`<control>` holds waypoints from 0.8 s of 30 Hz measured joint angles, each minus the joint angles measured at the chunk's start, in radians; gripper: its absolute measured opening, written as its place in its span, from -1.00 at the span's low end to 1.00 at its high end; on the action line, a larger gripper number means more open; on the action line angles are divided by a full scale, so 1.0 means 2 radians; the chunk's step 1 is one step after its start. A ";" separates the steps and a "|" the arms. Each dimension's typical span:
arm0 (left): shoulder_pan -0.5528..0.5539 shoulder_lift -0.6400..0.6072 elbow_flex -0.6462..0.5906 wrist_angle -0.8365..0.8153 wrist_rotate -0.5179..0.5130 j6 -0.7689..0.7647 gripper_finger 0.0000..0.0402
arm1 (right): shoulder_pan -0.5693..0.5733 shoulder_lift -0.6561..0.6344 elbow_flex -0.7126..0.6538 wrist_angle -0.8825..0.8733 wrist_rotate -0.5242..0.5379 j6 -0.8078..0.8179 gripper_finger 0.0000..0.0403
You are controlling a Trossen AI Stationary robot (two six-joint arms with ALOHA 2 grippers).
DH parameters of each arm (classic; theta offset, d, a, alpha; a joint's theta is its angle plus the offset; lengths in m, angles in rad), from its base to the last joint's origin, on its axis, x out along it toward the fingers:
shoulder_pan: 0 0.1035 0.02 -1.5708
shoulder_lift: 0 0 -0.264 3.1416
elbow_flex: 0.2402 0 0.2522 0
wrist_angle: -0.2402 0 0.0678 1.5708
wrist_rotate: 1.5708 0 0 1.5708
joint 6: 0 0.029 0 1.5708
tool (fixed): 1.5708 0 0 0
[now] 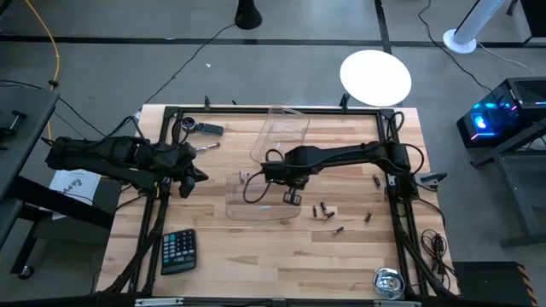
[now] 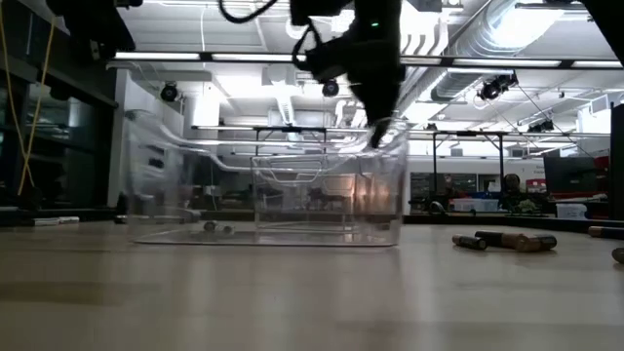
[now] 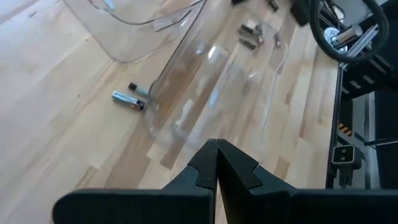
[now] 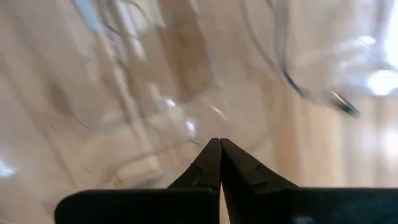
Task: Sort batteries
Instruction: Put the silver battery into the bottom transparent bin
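Observation:
Several small dark batteries lie loose on the wood, to the right of a clear plastic tray. Two more batteries lie by that tray's far left corner. A second clear tray stands farther back. My right gripper is shut with nothing showing between its fingers. It hangs over the near tray at about rim height. My left gripper is shut and waits near the table's left edge, pointing toward the trays.
A calculator lies near the front left, and a round tape measure sits at the front right corner. A small black object lies at the far left. A black frame rims the table. Bare wood spreads along the near side.

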 joint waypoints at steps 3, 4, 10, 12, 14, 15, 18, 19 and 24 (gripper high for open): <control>0.000 0.004 0.000 -0.015 0.001 -0.022 -1.00 | 0.000 -0.016 0.000 -0.037 0.023 0.004 -1.00; 0.000 0.007 0.000 -0.019 0.000 -0.028 -1.00 | 0.000 -0.022 0.000 -0.048 0.031 0.008 -1.00; 0.008 0.036 -0.001 -0.029 0.002 -0.034 -1.00 | -0.002 -0.074 -0.018 -0.058 0.065 0.029 -1.00; 0.018 0.053 -0.001 -0.029 0.002 -0.029 -0.98 | -0.005 -0.097 -0.034 -0.059 0.070 0.049 -1.00; 0.030 0.071 -0.001 -0.039 0.002 -0.015 -0.95 | -0.007 -0.122 -0.056 -0.057 0.077 0.072 -1.00; 0.039 0.080 0.000 -0.048 0.002 -0.008 -0.93 | -0.009 -0.136 -0.068 -0.054 0.081 0.084 -1.00; 0.074 0.107 0.000 -0.084 -0.012 0.007 -0.85 | -0.013 -0.179 -0.109 -0.038 0.087 0.123 -1.00; 0.090 0.116 0.000 -0.099 -0.021 0.011 -0.82 | -0.014 -0.192 -0.125 -0.026 0.087 0.135 -1.00; 0.193 0.173 0.000 -0.152 -0.010 0.026 -0.66 | -0.020 -0.253 -0.214 0.073 0.066 0.180 -1.00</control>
